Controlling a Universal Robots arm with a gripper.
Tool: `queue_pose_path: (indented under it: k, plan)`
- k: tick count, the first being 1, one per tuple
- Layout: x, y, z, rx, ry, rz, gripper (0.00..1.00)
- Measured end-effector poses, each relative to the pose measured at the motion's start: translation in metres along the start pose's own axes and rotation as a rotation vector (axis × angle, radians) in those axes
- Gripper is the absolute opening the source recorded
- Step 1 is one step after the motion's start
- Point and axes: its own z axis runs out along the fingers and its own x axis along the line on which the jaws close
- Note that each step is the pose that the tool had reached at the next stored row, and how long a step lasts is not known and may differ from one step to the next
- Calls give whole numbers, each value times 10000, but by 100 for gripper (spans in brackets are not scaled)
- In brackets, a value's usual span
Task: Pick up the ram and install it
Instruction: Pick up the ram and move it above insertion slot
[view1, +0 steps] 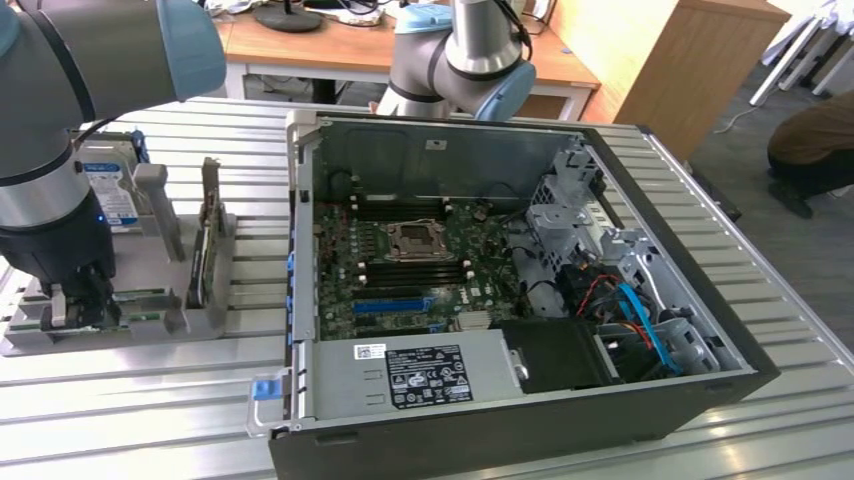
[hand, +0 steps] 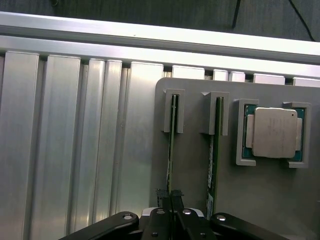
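Observation:
The ram (hand: 171, 145) is a thin green stick seen edge-on, standing in a slot of the grey holder (hand: 192, 170). My gripper (hand: 171, 197) is over it, with its dark fingers closed against both faces of the stick's middle. A second ram stick (hand: 213, 150) stands in the neighbouring slot, untouched. In the exterior view my gripper (view1: 78, 305) reaches down into the holder (view1: 214, 310) at that view's left, beside the open computer case (view1: 534, 445).
A processor chip (hand: 274, 132) rests in a pocket of the holder. A dark expansion card (view1: 207, 240) and a hard drive (view1: 114, 195) stand upright behind my gripper. The motherboard (view1: 441, 250) lies inside the case. A person (view1: 814, 140) crouches at the far right.

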Motion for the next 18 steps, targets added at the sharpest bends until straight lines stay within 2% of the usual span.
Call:
queue_pose_path:
  k: [10, 18]
  plan:
    - [0, 0, 0, 1, -2, 66, 12]
    - [0, 0, 0, 5, -6, 336, 12]
